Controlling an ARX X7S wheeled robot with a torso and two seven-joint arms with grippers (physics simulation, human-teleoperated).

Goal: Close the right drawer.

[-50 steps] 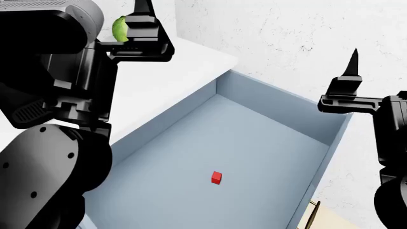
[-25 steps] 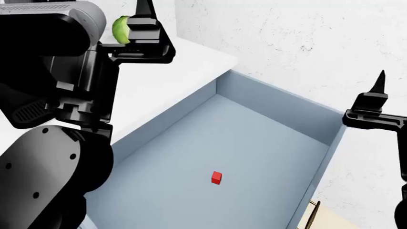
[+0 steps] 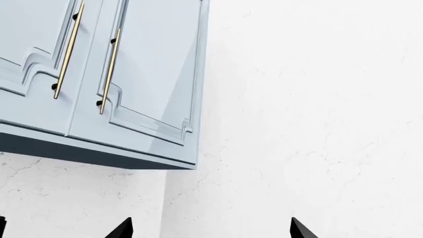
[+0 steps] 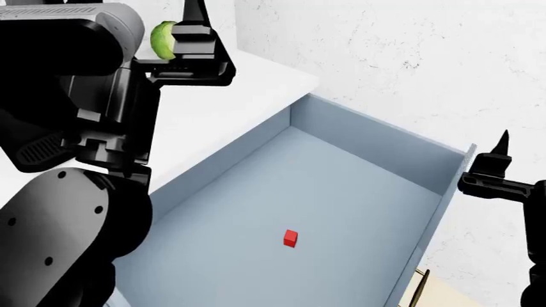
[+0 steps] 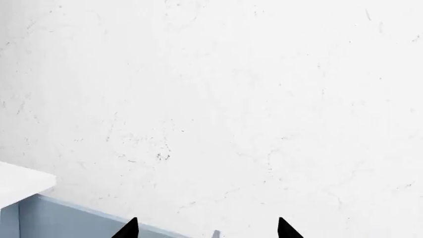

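Note:
The right drawer (image 4: pixel 367 144) stands wide open in the head view, a deep pale blue-grey box with a small red cube (image 4: pixel 291 238) on its floor. A bit of its brass bar handle (image 4: pixel 420 288) shows outside its right-hand wall. My right gripper (image 4: pixel 502 146) is open and empty. It hangs just outside the far end of that wall, a little above the rim. In the right wrist view its fingertips (image 5: pixel 130 229) frame the wall and a strip of the drawer (image 5: pixel 66 220). My left gripper (image 4: pixel 194 16) is open and empty, raised over the countertop.
A white countertop (image 4: pixel 222 102) borders the drawer's left side, with a green object (image 4: pixel 161 38) behind my left gripper. A white speckled wall (image 4: pixel 384 57) rises behind the drawer. The left wrist view shows blue-grey upper cabinet doors (image 3: pixel 145 74) with brass handles.
My right gripper has moved right and down in the head view, from above the drawer's far right corner to just outside its right-hand wall. The left arm has barely moved.

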